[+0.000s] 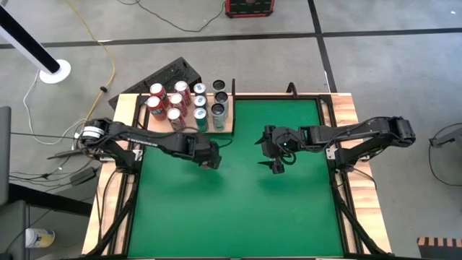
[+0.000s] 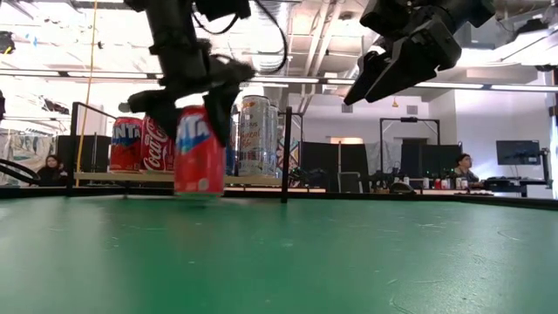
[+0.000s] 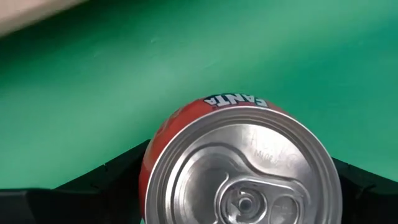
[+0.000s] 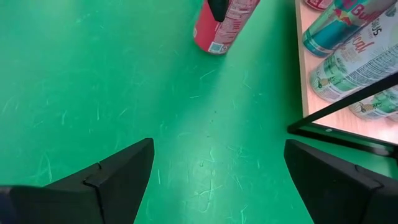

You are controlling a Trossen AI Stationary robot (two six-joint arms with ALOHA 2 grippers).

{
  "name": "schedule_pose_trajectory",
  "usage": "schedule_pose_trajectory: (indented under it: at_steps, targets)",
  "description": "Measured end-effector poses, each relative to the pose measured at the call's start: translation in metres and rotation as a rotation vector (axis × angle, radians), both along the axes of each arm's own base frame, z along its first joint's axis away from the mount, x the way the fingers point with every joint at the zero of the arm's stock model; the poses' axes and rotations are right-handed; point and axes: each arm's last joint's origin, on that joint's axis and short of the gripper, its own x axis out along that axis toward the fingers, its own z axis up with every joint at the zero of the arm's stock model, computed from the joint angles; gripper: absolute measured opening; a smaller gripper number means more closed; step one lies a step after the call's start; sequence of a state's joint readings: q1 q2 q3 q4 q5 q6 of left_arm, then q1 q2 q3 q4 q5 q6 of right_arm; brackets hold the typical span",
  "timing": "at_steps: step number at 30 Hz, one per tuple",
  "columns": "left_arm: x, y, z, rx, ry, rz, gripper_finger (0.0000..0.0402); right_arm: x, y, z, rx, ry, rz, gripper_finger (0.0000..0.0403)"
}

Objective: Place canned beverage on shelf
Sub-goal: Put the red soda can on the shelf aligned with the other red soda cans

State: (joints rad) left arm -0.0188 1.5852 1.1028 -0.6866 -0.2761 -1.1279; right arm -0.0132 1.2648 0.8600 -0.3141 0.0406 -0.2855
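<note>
A red-orange Fanta can [image 2: 199,150] is held just above the green felt in front of the shelf [image 1: 228,130]. The shelf is a pale wood board at the table's far left that bears several cans. My left gripper [image 2: 197,113] holds the can, with one finger on each side of its upper part. In the left wrist view the can's silver top [image 3: 245,171] fills the gap between the fingers. In the high view the gripper [image 1: 211,160] hides the can. My right gripper [image 1: 269,153] hangs open above the table's middle, with nothing between its fingers [image 4: 118,177]. My left gripper holds the can's upper side walls [image 2: 218,122] from above, slanting down. One finger [image 2: 167,109] is on each side. The fingers touch the can. The can hangs in the gripper with its bottom off the felt.
Red cola and Fanta cans [image 2: 144,144] and tall silver cans [image 2: 257,135] crowd the shelf. A black frame post [image 2: 285,153] stands at the shelf's right edge. Wooden strips [image 1: 346,123] run along the table's sides. Bare green felt [image 1: 238,209] fills the near half.
</note>
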Motion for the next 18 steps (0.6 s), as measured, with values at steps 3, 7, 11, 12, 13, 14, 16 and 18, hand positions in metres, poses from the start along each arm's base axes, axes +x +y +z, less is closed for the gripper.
schedule_pose_trajectory:
  at_steps: [3, 7, 11, 12, 13, 14, 16, 18]
  targets:
    - [0.005, 0.0, 0.01, 0.018, -0.025, -0.035, 0.0316, 0.0, 0.0, 0.0, -0.001, 0.0, 0.001, 0.0383]
    - [0.007, 0.0, 0.017, 0.046, -0.028, -0.079, 0.0316, 0.0, 0.0, 0.0, -0.001, 0.0, 0.001, 0.0383]
    - [0.006, 0.0, 0.016, 0.035, -0.015, -0.06, 0.0316, 0.0, 0.0, 0.0, -0.001, 0.0, 0.001, 0.0383]
    - [0.006, 0.0, 0.014, 0.036, -0.004, -0.062, 0.0316, 0.0, 0.0, 0.0, -0.001, -0.001, 0.001, 0.0383]
    - [0.006, 0.0, 0.013, 0.037, -0.001, -0.068, 0.0316, 0.0, 0.0, 0.0, -0.002, -0.001, 0.001, 0.0383]
    - [0.006, 0.0, 0.011, 0.04, 0.0, -0.075, 0.0316, 0.0, 0.0, 0.0, -0.002, -0.001, 0.001, 0.0383]
    - [0.006, 0.001, 0.009, 0.049, -0.006, -0.077, 0.0316, 0.0, 0.0, 0.0, -0.003, -0.002, 0.002, 0.0383]
    - [0.006, 0.001, 0.007, 0.051, -0.004, -0.077, 0.0316, 0.0, 0.0, 0.0, -0.003, -0.002, 0.002, 0.0383]
